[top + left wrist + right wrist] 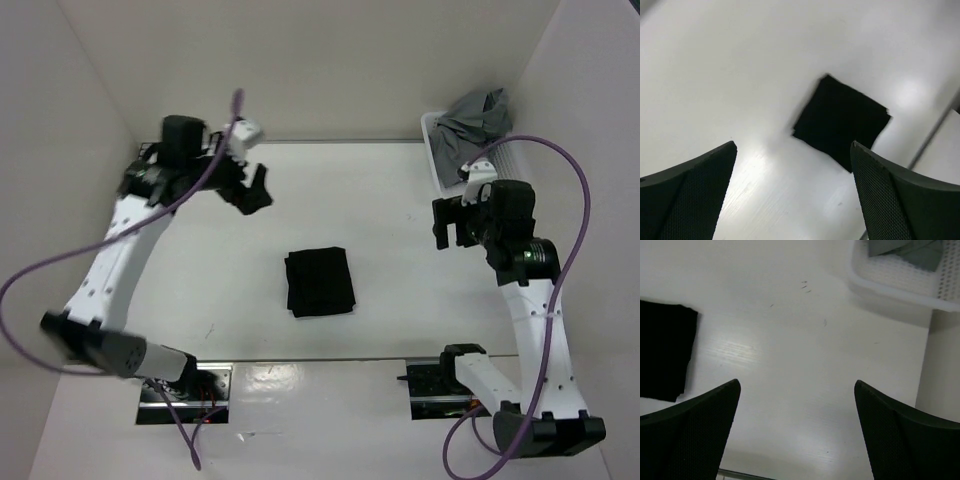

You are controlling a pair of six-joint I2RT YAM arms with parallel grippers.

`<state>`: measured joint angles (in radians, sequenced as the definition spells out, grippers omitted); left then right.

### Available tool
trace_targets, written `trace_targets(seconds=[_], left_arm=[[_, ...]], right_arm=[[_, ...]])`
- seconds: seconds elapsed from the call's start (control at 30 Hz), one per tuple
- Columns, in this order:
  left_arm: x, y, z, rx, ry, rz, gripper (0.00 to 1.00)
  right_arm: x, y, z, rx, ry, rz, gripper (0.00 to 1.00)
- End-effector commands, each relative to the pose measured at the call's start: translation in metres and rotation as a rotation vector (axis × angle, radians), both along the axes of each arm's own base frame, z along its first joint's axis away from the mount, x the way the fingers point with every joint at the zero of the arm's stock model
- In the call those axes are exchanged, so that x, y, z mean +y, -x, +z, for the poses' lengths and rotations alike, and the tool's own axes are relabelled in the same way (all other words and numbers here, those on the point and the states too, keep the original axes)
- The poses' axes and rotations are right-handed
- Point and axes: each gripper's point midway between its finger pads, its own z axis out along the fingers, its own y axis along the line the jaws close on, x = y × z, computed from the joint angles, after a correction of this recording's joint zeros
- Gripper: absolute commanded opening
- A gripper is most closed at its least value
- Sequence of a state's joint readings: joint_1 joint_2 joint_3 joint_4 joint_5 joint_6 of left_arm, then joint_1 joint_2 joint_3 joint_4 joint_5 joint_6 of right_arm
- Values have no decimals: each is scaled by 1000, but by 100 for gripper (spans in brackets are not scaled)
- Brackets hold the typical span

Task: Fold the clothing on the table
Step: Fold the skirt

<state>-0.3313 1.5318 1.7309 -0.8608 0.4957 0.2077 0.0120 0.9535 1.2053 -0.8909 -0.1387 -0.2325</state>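
Note:
The black clothing lies folded into a small rectangle near the middle of the white table. It also shows in the left wrist view as the clothing and at the left edge of the right wrist view as the clothing. My left gripper hangs raised above the table's far left, open and empty. My right gripper hovers off to the right of the clothing, open with only bare table between its fingers.
A white plastic basket stands at the far right corner with a grey garment in it; the same basket is seen from the right wrist. White walls enclose the table on three sides.

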Motion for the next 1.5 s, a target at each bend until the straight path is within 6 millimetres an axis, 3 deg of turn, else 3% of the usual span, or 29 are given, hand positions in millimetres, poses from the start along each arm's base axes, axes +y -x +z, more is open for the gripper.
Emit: trace_targets(seconds=[0.0, 0.03, 0.1, 0.13, 0.17, 0.23, 0.3, 0.33, 0.57, 0.67, 0.97, 1.47], left_arm=[[73, 6, -6, -33, -51, 282, 100], [103, 14, -15, -49, -46, 380, 100], [133, 21, -28, -61, -50, 491, 100], [158, 26, -23, -115, -53, 578, 100], [169, 34, -49, -70, -70, 625, 100], [199, 45, -49, -119, -65, 743, 100], [217, 54, -68, -106, -67, 821, 100], [233, 58, -64, -122, -68, 879, 100], [277, 77, -44, -212, -69, 1040, 100], [273, 79, -35, -251, -43, 1011, 100], [278, 74, -49, -203, -55, 1003, 100], [279, 73, -53, -202, -63, 998, 100]], right_arm=[[-30, -16, 21, -167, 27, -173, 98], [-38, -13, 14, -182, 22, -222, 98], [-55, -13, 13, -225, 13, -285, 98], [-59, -15, 6, -242, -3, -301, 98], [-57, -14, 7, -264, -36, -288, 98], [-65, -14, 3, -275, -43, -300, 98], [-77, -12, 10, -290, -24, -361, 98], [-80, -11, 9, -300, -16, -376, 98], [-72, -1, 15, -328, -17, -328, 98], [-69, 4, 19, -357, -11, -314, 98], [-68, 5, 24, -379, -5, -301, 98], [-68, 8, 28, -397, 3, -309, 98]])
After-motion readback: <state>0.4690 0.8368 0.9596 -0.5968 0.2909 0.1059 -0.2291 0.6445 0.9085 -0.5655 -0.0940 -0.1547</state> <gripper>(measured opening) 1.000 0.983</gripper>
